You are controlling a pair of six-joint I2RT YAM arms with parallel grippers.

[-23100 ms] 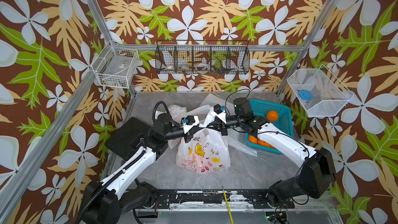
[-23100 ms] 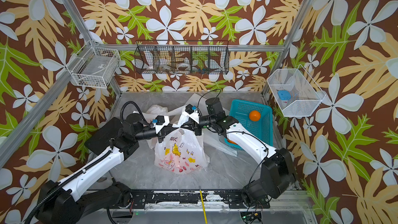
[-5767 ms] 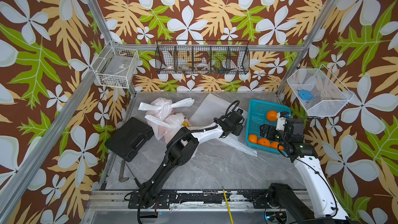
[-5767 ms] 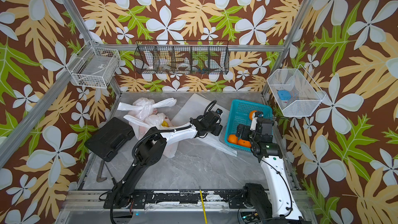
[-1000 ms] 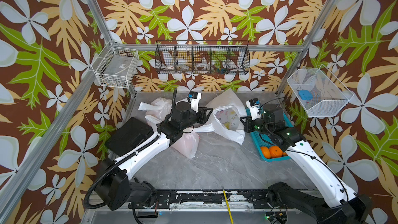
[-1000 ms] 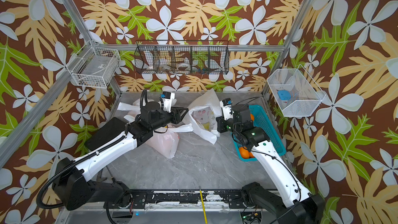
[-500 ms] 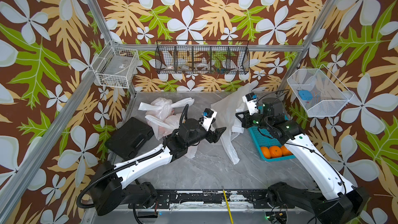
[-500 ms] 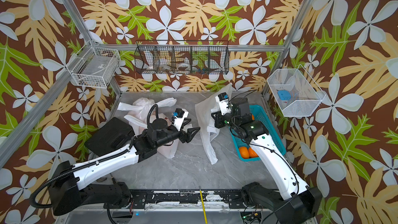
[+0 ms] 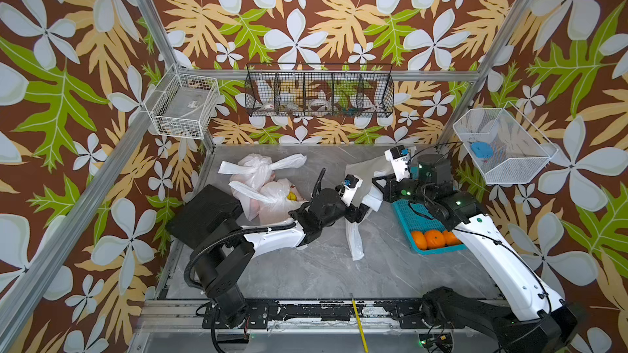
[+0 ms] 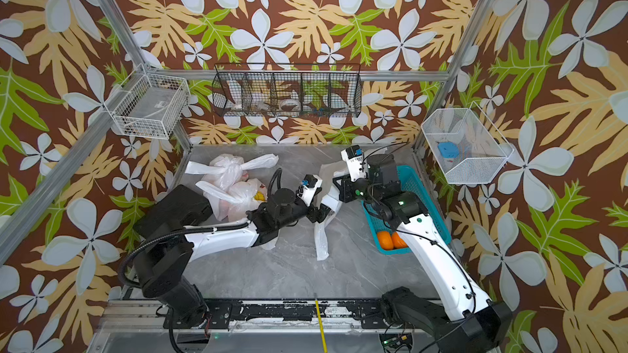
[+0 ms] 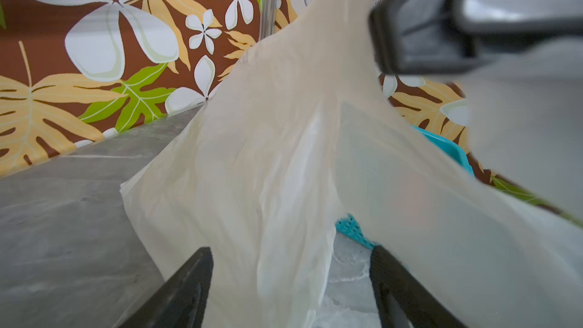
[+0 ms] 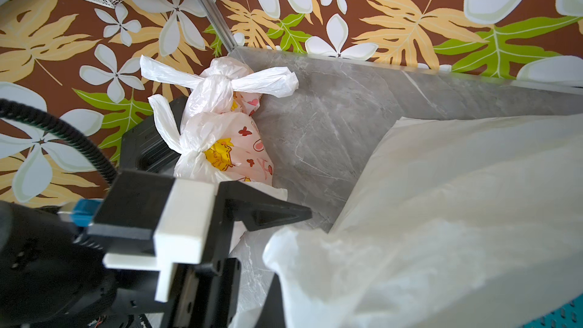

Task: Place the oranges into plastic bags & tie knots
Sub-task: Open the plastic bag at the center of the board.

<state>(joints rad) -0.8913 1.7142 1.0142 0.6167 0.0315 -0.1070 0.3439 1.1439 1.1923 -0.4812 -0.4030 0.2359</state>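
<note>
My right gripper (image 9: 380, 187) is shut on the top of an empty white plastic bag (image 9: 354, 239), which hangs as a wide, loose sheet with a narrow strip at its near end. My left gripper (image 9: 361, 211) is open, and its fingers (image 11: 189, 285) stand either side of the bag's film (image 11: 268, 184) just below the right gripper. Two filled, printed plastic bags (image 12: 233, 149) with knots (image 12: 217, 85) lie at the back left, seen in both top views (image 10: 238, 195). Three oranges (image 9: 433, 239) sit at the near end of the teal basket (image 9: 416, 215).
A black case (image 9: 207, 212) lies left of the tied bags, close to the left arm. Wire baskets (image 9: 319, 91) hang on the back and side walls. The teal basket (image 10: 419, 181) stands along the right edge, under the right arm.
My left gripper has opened, left the tied bags and swung right to the hanging bag. The right gripper has lifted the bag, which still hangs as a wide sheet.
</note>
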